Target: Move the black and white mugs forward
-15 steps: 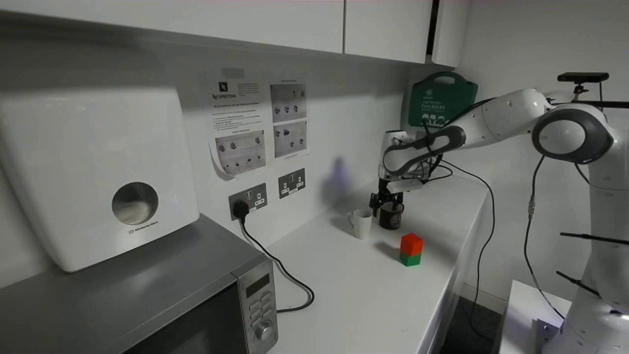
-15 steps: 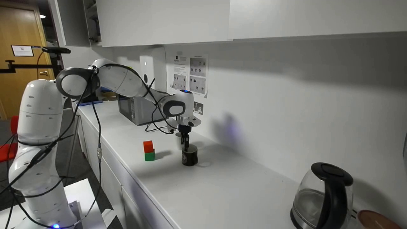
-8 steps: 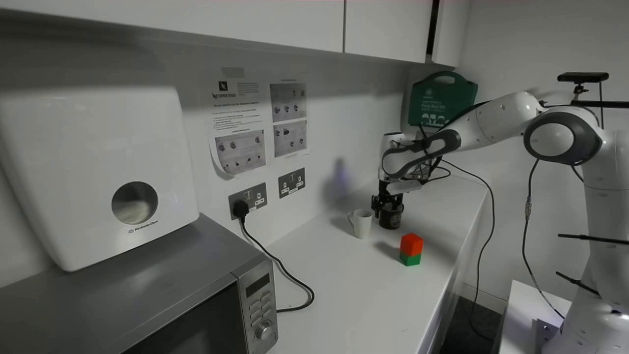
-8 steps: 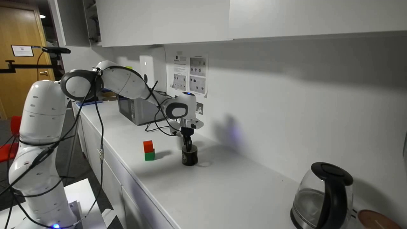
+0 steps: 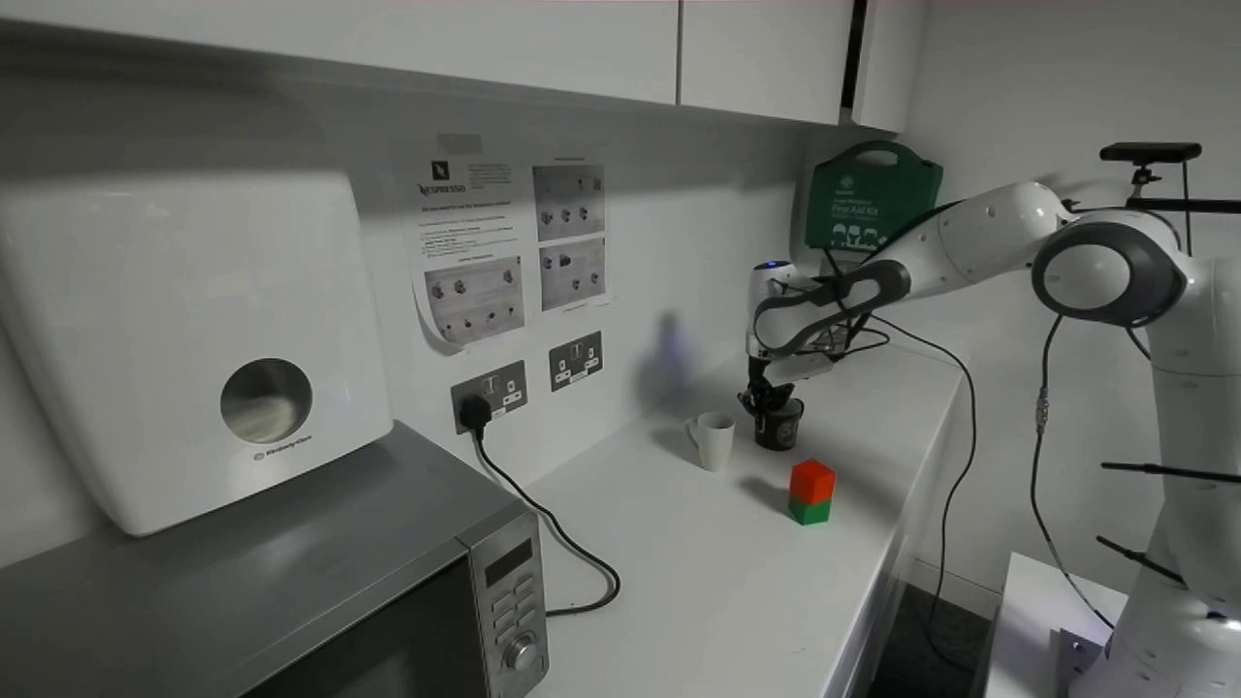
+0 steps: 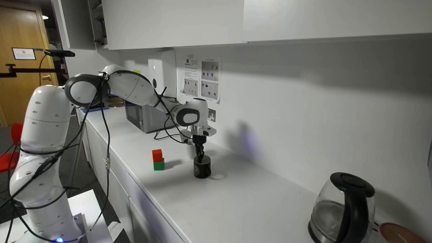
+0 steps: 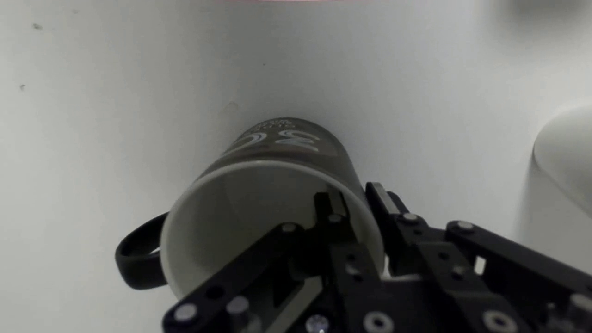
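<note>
Nearest in an exterior view, a grey metal microwave (image 5: 378, 543) stands on the smooth white counter (image 5: 717, 601), a black cable (image 5: 618, 585) curling beside it. Beyond, nearer the open edge, a sharp-cornered red block (image 5: 812, 482) sits on a green block (image 5: 809, 513). Just behind stands the white mug (image 5: 715, 444), tapered and upright, a little short of the black mug (image 5: 781, 427). The gripper (image 7: 354, 196) is clamped on the latter's side, one finger within, one without; the wrist view shows its curved handle and pale print. Farther back is a green first-aid case (image 5: 873, 199).
</note>
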### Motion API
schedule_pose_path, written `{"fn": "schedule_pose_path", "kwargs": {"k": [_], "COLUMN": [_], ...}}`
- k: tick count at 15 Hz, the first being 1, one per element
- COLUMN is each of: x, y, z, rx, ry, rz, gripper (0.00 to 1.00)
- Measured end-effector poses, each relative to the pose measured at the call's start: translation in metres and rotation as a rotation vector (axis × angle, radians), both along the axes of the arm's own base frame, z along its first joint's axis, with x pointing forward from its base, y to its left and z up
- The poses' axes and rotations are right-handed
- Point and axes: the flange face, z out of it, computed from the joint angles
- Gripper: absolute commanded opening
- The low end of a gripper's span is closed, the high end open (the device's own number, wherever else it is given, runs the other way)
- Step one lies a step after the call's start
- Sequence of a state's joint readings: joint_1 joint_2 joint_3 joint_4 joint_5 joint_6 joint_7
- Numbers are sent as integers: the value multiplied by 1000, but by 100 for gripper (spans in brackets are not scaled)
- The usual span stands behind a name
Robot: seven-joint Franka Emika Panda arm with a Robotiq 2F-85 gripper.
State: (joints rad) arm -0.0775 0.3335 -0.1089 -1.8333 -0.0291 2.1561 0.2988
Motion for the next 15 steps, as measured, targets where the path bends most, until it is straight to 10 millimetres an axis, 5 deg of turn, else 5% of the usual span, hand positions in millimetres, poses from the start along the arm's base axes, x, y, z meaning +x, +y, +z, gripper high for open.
{"fn": "schedule_pose_path", "kwargs": {"k": [5, 15], "x": [-10, -77], "y": [-6, -21], "z": [0, 18], "rx": [-8, 15], "ry": [13, 30], "rz": [-13, -62], "gripper": [2, 2]}}
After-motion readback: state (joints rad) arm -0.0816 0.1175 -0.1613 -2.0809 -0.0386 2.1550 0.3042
